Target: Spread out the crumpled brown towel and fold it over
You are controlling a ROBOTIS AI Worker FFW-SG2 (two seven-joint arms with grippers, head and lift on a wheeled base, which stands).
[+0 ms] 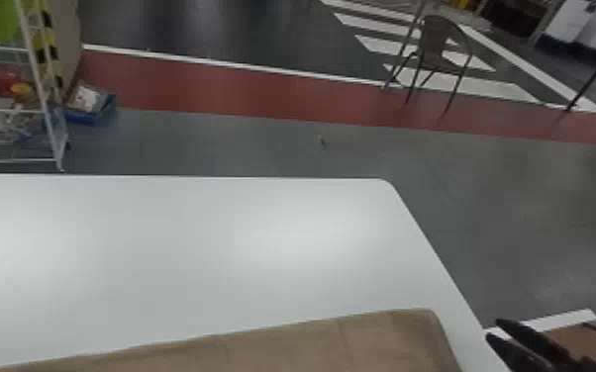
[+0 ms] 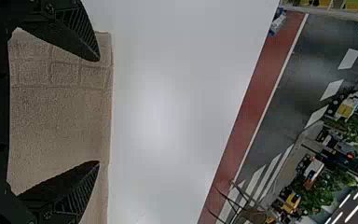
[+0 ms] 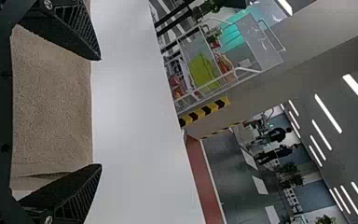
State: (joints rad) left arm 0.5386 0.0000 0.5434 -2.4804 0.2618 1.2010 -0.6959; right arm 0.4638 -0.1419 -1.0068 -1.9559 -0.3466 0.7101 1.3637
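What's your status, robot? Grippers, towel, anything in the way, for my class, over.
Left gripper open, right gripper open, neither gripping. Brown towel flat on white table where visible. Nothing seen lying on the towel.

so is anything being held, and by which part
Nothing is held: left tool and right tool both stand open, and the towel lies on the table.

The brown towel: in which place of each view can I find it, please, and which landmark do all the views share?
Head view: brown towel along the bottom edge, on the white table.
Left wrist view: brown towel seen between the left pincer's open fingers.
Right wrist view: brown towel seen between the right pincer's open fingers.
Shared landmark: red floor strip beyond the table.
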